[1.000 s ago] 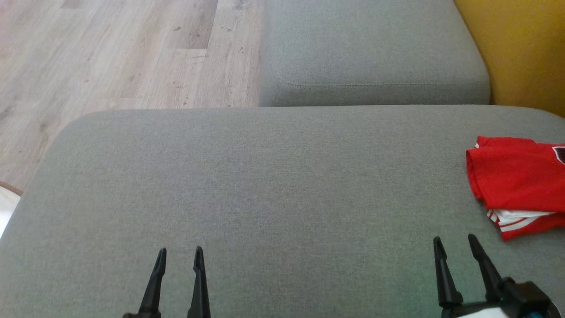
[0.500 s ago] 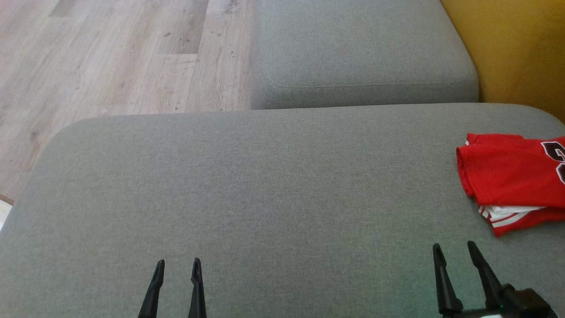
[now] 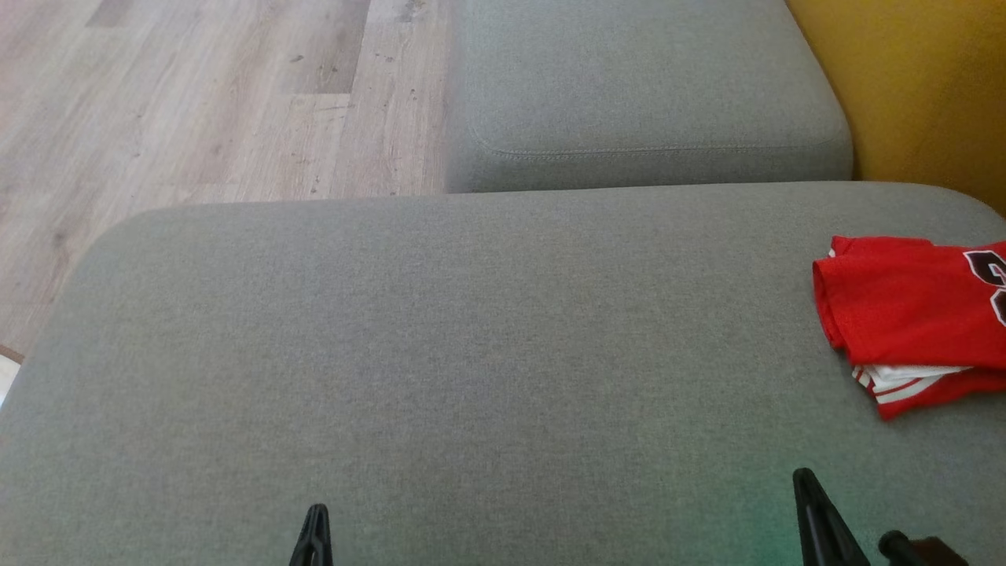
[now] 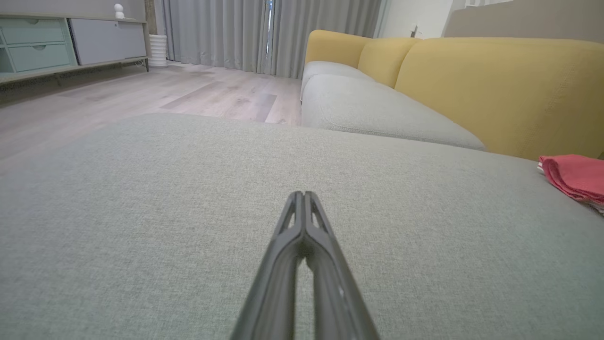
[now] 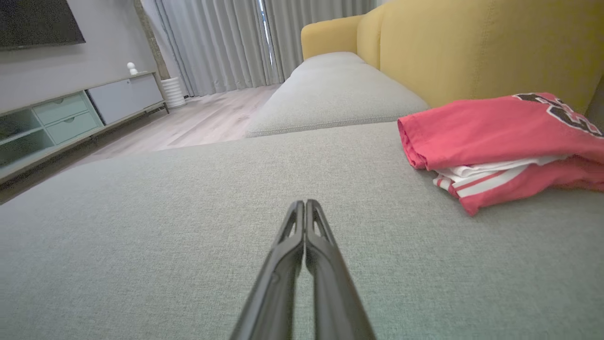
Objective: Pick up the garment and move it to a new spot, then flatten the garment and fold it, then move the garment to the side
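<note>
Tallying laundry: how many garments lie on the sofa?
1: the folded red garment at the right end of the near grey cushion, ahead of the right gripper. Others may lie beyond the frame.

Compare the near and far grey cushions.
The near cushion looks much wider than the far cushion. The folded red garment lies on the near cushion's right end, not on the far cushion. A stitched seam shows along the far cushion's front edge, none on the near cushion. Both are grey fabric.
</note>
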Controlling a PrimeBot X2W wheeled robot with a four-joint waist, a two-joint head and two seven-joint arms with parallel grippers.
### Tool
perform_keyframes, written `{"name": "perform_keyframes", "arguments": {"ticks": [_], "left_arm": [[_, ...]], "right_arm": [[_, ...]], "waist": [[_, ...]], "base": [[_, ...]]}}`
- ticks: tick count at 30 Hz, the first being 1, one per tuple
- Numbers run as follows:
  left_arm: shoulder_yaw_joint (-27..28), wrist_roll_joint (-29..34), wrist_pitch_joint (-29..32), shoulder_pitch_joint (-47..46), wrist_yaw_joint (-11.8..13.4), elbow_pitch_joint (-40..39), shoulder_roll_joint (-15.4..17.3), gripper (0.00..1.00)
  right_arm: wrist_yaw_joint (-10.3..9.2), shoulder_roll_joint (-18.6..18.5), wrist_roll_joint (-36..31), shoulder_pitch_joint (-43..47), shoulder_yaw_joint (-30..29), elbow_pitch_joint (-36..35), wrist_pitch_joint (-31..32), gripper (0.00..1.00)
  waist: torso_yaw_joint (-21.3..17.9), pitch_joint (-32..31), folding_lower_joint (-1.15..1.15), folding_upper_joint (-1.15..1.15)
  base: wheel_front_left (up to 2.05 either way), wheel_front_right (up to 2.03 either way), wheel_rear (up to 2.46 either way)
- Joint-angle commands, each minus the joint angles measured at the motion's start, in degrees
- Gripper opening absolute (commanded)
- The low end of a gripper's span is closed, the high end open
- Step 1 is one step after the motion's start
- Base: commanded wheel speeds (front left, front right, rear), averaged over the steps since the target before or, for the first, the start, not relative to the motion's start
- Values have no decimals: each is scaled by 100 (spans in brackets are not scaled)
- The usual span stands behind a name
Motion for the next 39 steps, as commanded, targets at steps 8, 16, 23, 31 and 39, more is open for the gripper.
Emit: {"name": "perform_keyframes", "arguments": {"ticks": [8, 16, 23, 31, 39], "left_arm": [[124, -698, 103, -316, -103, -136, 47, 0], [199, -1179, 195, -443, -173, -85, 71, 0], [279, -1657, 290, -565, -240, -41, 91, 0], [389, -2265, 415, -719, -324, -1, 113, 0], [493, -2798, 532, -849, -398, 27, 127, 0]], "right_arm": [[-1, -51, 747, -300, -22, -150, 144, 0], [-1, -75, 1252, -422, -37, -123, 236, 0], [-1, -95, 1752, -542, -58, -98, 332, 0], [-2, -117, 2389, -695, -90, -68, 459, 0], [-2, -132, 2950, -831, -123, -41, 576, 0]], "waist": [[-29, 49, 0, 0], [-51, 85, 0, 0], [-73, 123, 0, 0], [-102, 171, 0, 0], [-127, 213, 0, 0]], "base": [[0, 0, 0], [0, 0, 0], [0, 0, 0], [0, 0, 0], [0, 0, 0]]}}
